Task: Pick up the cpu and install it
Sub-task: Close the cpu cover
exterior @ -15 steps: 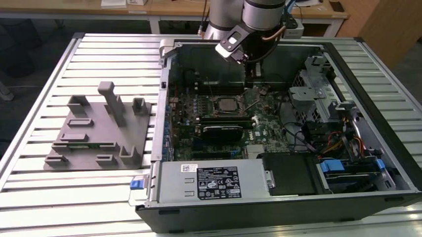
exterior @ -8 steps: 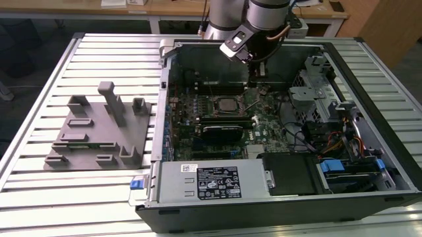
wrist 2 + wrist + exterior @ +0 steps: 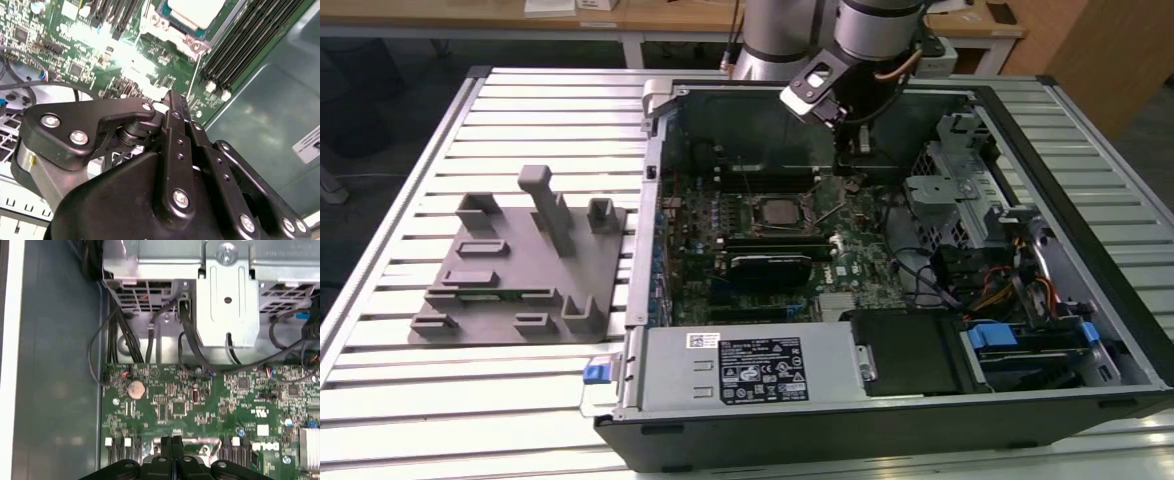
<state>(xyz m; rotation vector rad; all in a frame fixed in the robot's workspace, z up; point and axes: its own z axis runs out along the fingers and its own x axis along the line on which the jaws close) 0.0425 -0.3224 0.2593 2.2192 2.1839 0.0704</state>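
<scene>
Silver slatted table (image 3: 520, 120) carries an open computer case (image 3: 881, 415) lying on its side, with wooden desks in the room behind it. 1 arm reaches down into the case, and its gripper (image 3: 853, 170) hangs just above the green motherboard (image 3: 861, 250). In the first wrist view the gripper (image 3: 172, 444) has its 2 black fingers (image 3: 167, 446) pressed flat together with nothing between them. In the second wrist view the gripper's tip (image 3: 172, 97) is close over the board, just beside the free end of a thin metal lever rod (image 3: 194, 72) that runs out from the socket frame.

The cpu (image 3: 781, 211) sits in the socket on the motherboard, its silver top facing up, near the gripper on the exterior view's left and apart from it. In the second wrist view the cpu (image 3: 197, 10) lies framed by the socket's metal, with long memory slots (image 3: 250, 40) alongside.

Farther out, the first wrist view shows a coin cell (image 3: 135, 389) on the board, black cables (image 3: 120, 335) and a metal drive bracket (image 3: 227, 305) beyond its edge. A power supply (image 3: 747, 365) fills the case's near side. On the table at the exterior view's left stands a grey fixture (image 3: 520, 265) with several upright holders.
</scene>
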